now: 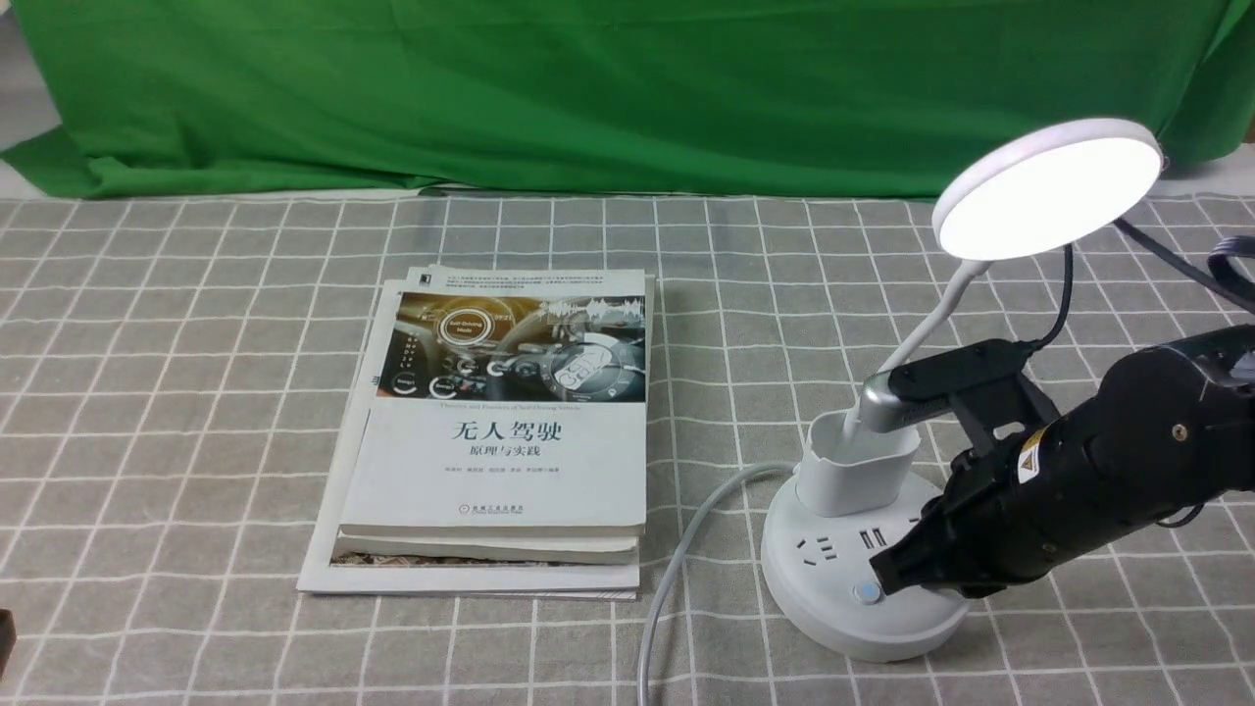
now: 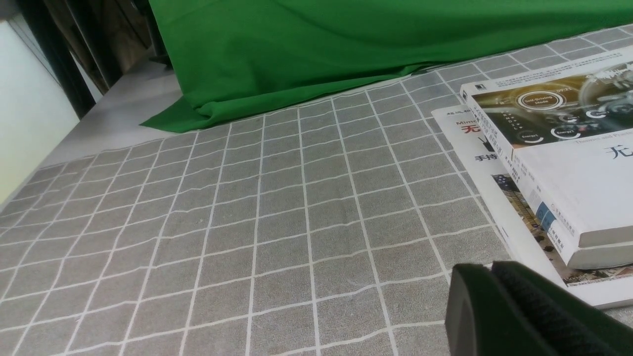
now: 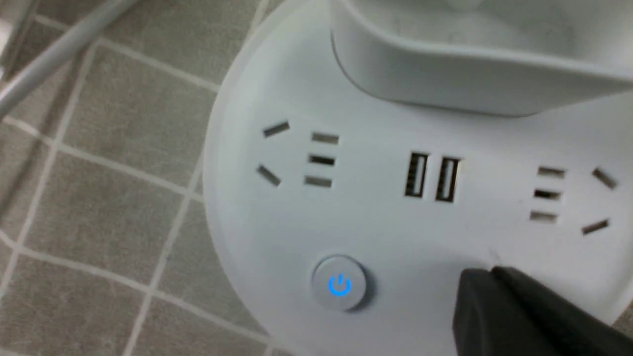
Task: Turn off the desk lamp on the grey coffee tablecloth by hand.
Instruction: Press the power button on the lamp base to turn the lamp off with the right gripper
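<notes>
The desk lamp [image 1: 1049,191] stands at the right on the grey coffee tablecloth [image 1: 196,392], its disc head glowing white. On its round base [image 1: 843,628] a button [image 1: 867,591] sits right beside the tip of my right gripper [image 1: 884,577]. This hand is black with a yellow label, and its jaws are shut on nothing. In the right wrist view the power button [image 3: 339,284] glows blue, a short way from the right gripper [image 3: 487,277] over the base [image 3: 376,227]. My left gripper [image 2: 487,269] is shut and empty above the cloth, well to the left of the books.
A stack of books [image 1: 500,441] lies mid-table, also seen from the left wrist as books [image 2: 568,163]. The lamp's white cord [image 1: 677,559] runs from the base to the front edge. Plain green cloth [image 1: 588,88] hangs at the back. The pen cup [image 1: 853,471] rises behind the sockets.
</notes>
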